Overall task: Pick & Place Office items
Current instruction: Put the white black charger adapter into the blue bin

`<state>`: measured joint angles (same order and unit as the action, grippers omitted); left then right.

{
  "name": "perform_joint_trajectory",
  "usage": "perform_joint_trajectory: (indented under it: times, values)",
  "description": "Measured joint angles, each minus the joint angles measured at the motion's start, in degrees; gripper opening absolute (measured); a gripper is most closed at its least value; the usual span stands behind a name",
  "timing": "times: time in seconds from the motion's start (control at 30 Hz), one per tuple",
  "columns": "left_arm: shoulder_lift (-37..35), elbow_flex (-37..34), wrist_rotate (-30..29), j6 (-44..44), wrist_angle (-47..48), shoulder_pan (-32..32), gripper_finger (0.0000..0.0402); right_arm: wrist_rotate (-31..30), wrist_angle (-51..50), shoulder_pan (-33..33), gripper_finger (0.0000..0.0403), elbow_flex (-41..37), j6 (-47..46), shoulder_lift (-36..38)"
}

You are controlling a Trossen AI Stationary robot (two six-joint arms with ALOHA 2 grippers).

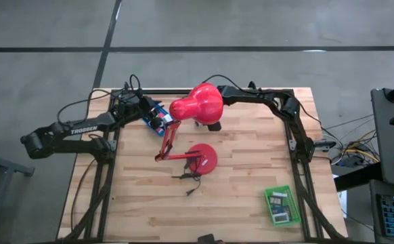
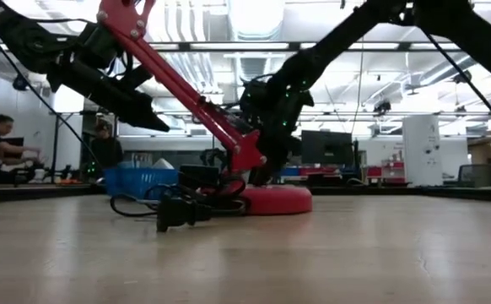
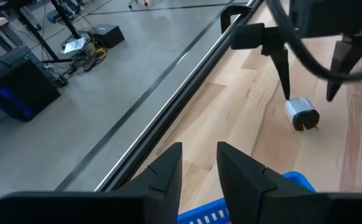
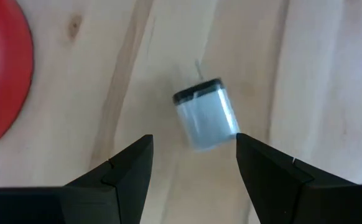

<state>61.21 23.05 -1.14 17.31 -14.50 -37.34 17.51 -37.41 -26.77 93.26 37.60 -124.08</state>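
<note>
A small white block (image 4: 206, 118) with a dark end and thin prongs lies on its side on the wooden table, next to the red lamp's round base (image 4: 0, 74). My right gripper (image 4: 193, 140) hangs just above it, open, one finger on each side, touching nothing. The left wrist view shows that block (image 3: 302, 114) under the right gripper (image 3: 308, 93). In the high view the lamp's head (image 1: 197, 103) hides the block. My left gripper (image 3: 199, 152) is open, nothing between its fingers, over the blue tray (image 3: 290, 183) at the table's far left (image 1: 155, 116).
The red desk lamp stands mid-table on its base (image 1: 202, 158), its jointed arm (image 1: 166, 139) leaning left, its dark cord (image 1: 190, 179) trailing toward the near edge. A green tray (image 1: 281, 205) with small pieces sits near right. A black frame rail (image 3: 168, 106) edges the table.
</note>
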Motion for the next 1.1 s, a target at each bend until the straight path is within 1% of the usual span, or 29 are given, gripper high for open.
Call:
perform_joint_trajectory:
  times: [0.1, 0.4, 0.73, 0.93, 1.1]
  values:
    - [-0.1, 0.0, 0.1, 0.0, 0.1, 0.0, 0.0106, -0.8, -0.3, 0.9, 0.0224, 1.8, -0.3, -0.6]
    - [-0.4, 0.0, 1.9, -0.4, 0.0, 0.0, 0.0106, -2.7, -10.2, 1.4, 0.0224, 12.2, -1.7, -5.4]
    - [-0.4, 0.0, 3.4, -0.8, 0.0, 0.0, 0.0106, -2.5, -13.6, 2.0, 0.0224, 12.1, -3.7, -5.6]
    - [-0.4, 0.0, 6.1, -1.5, 0.0, 0.0, 0.0106, -2.5, -11.4, 3.0, 0.0224, 12.4, -7.0, -5.6]
    - [-0.4, 0.0, 6.3, -1.9, 0.1, 0.0, 0.0106, -2.5, -11.8, 3.8, 0.0224, 12.8, -6.9, -5.5]
